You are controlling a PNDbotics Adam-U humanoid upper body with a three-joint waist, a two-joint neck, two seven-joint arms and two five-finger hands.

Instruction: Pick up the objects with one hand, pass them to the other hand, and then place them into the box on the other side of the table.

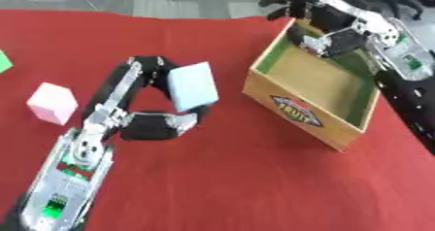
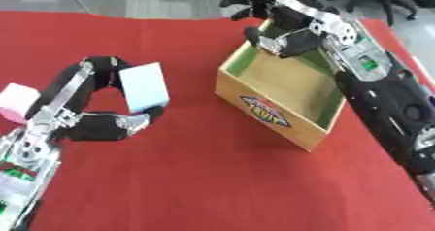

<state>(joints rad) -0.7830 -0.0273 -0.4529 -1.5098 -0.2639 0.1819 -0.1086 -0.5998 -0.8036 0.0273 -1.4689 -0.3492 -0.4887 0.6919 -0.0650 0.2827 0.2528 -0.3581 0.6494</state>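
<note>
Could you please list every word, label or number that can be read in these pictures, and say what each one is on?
"FRUIT": on the oval label on the near side of the wooden box.
Smaller marks in the same label: too blurred to read.
Green and red patches on the left arm's forearm panel: no text readable.
Light blue block in the left hand, and pink block: no text visible.

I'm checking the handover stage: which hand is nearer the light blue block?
Left. The left hand has its fingers curled round the light blue block; the right hand hangs over the wooden box's far corner.
</note>
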